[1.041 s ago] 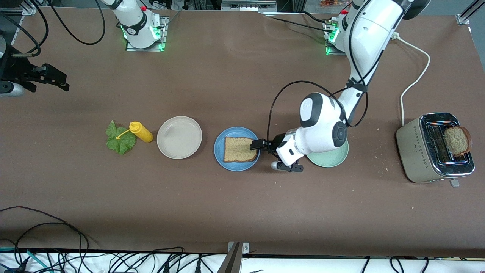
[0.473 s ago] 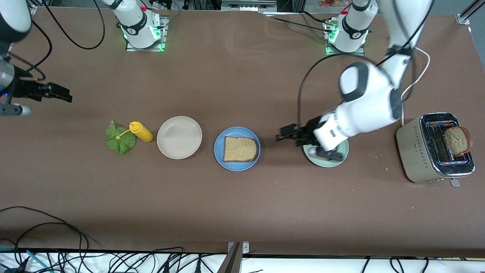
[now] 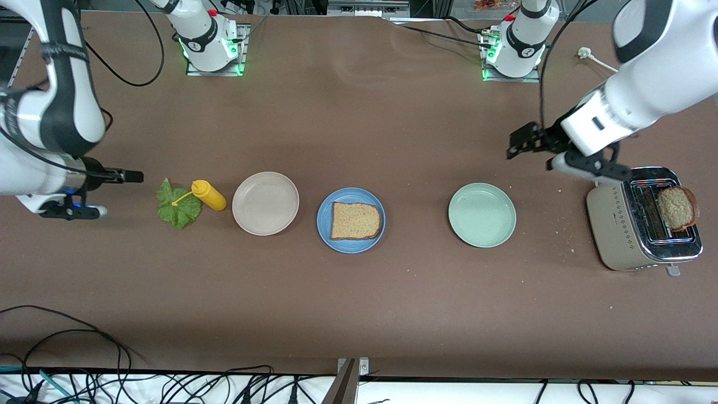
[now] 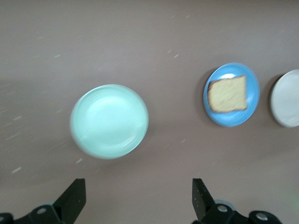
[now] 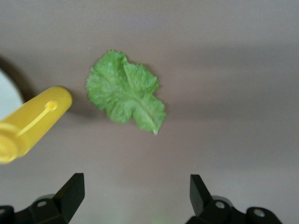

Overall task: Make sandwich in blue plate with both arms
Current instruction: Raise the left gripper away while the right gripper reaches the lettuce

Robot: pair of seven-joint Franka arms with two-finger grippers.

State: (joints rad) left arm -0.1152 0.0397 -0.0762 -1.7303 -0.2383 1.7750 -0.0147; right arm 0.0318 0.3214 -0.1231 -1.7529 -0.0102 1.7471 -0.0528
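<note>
The blue plate point(image 3: 350, 220) mid-counter holds one bread slice point(image 3: 355, 220); the right gripper point(image 5: 135, 196), spread empty, should drop squarely over the lettuce point(image 5: 126, 92), while the left gripper point(image 4: 138, 198) hangs released.

Along the desk point(image 3: 359, 314), from the right arm's end: lettuce point(image 3: 178, 205), bottle point(image 3: 208, 194) beside it, plate point(image 3: 265, 203), bread point(image 3: 355, 221) on the middle plate point(image 3: 323, 219), another plate point(image 3: 482, 215), toaster point(image 3: 622, 224) holding a slice point(image 3: 676, 207).

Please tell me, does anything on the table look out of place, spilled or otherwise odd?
Yes. The lettuce leaf lies on the bare table beside the yellow bottle, which stands upright. Crumbs are scattered near the toaster, where a bread slice sticks out.
</note>
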